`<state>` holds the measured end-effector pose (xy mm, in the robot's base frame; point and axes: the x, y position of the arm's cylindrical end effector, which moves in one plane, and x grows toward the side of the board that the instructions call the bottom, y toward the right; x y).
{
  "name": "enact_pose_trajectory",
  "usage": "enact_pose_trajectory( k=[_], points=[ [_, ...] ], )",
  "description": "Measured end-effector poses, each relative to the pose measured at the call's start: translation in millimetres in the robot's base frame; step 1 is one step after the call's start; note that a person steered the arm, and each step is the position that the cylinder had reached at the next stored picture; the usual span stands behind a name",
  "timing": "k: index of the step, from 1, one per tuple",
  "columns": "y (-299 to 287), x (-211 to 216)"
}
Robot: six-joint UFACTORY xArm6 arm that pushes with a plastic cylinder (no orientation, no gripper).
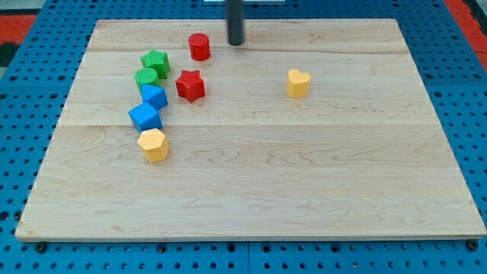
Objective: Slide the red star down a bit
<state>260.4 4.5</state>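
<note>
Your big wooden worktop [304, 175] fills most of the view, and it sits on a blue board with holes. Most of the blocks are bunched up on the view's left, so the right and bottom of the wood are open for sliding.

There are no jaws on this arm to open or shut, so nothing is held. You only have the dark rod, and my tip [236, 43] rests near the view's top. It sits just right of the red cylinder [199, 46] and not touching it.

The red star [190, 85] is the block you want. It lies below the red cylinder and down-left of my tip, well apart from it. I think my tip waits there so it can push the star down toward the view's bottom.

Left of the star runs a curved line of blocks: a green star [155, 62], a green block [147, 77] that may be round, two blue blocks [154, 97] [144, 116], and a yellow block [154, 144].

A yellow heart [297, 83] sits alone on the right.
</note>
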Motion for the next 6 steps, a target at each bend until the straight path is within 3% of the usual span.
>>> enact_pose_trajectory(
  k=[2,3,4,5,6],
  points=[
    [-119,3],
    [-109,-9],
    [-89,10],
    [-117,49],
    [-72,75]
  ],
)
